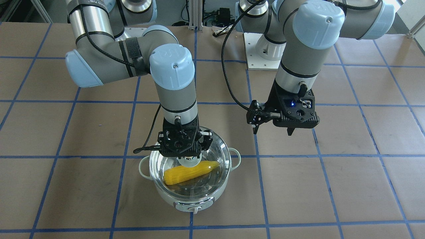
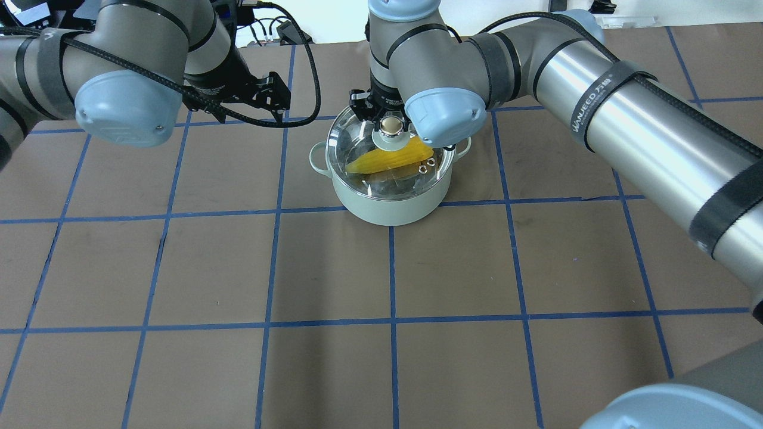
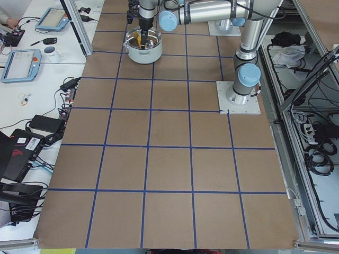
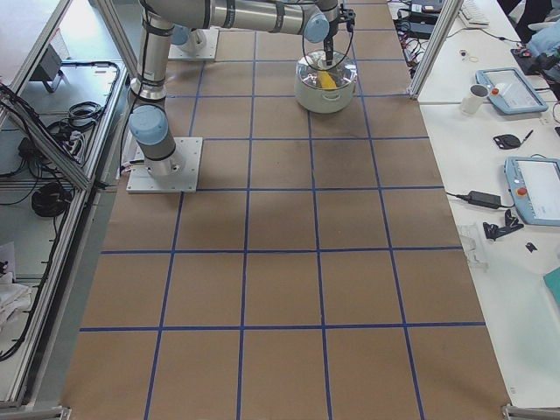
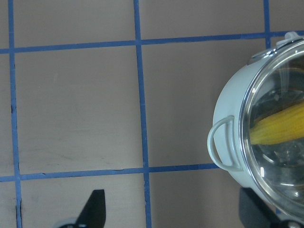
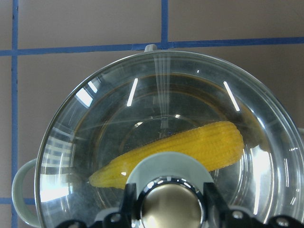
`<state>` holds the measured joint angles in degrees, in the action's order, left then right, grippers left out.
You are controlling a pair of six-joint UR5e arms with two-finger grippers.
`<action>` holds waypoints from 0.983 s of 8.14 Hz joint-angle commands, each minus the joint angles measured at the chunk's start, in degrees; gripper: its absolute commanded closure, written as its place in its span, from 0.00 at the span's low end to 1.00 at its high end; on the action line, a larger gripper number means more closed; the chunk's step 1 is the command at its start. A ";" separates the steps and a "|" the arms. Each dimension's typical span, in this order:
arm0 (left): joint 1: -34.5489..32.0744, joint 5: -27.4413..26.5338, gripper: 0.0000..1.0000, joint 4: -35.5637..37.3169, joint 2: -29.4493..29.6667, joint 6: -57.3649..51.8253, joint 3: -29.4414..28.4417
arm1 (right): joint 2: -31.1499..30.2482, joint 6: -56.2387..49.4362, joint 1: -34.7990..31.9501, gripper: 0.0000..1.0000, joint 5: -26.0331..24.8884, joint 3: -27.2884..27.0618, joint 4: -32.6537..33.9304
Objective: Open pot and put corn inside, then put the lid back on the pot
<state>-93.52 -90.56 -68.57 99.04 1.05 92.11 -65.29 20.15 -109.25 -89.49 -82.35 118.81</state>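
Note:
The pale mint-green pot (image 1: pixel 199 199) stands on the table with the yellow corn (image 1: pixel 191 172) lying inside it. The clear glass lid (image 1: pixel 219 156) rests on the pot's rim. My right gripper (image 1: pixel 188 158) is directly above the pot, its fingers (image 6: pixel 129 202) closed around the lid's gold-capped knob (image 6: pixel 171 202). The overhead view shows the knob (image 2: pixel 390 126) and corn (image 2: pixel 387 159) too. My left gripper (image 1: pixel 274 127) hangs open and empty above the table beside the pot. Its wrist view shows the pot's handle (image 5: pixel 223 147) and the corn (image 5: pixel 280 128) under the glass.
The table is brown paper with a blue tape grid (image 2: pixel 390 268). The left arm's white base plate (image 1: pixel 262 53) sits at the robot's side of the table. Operator desks with tablets (image 4: pixel 534 188) and a mug (image 4: pixel 477 98) line the far side.

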 commanded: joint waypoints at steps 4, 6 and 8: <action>0.00 -0.05 0.00 0.10 0.10 0.00 0.00 | -0.10 0.15 0.00 0.66 -1.92 -1.15 2.92; 0.00 -0.05 0.00 0.10 0.19 0.00 0.00 | -0.19 0.15 0.00 0.60 -1.39 -2.20 3.01; 0.00 -0.05 0.00 0.01 0.10 0.00 -0.09 | -0.10 0.06 0.00 0.24 -1.30 -2.29 3.09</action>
<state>-93.51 -90.60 -68.47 99.21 1.05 92.11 -65.50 20.30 -109.24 -90.91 -84.40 121.83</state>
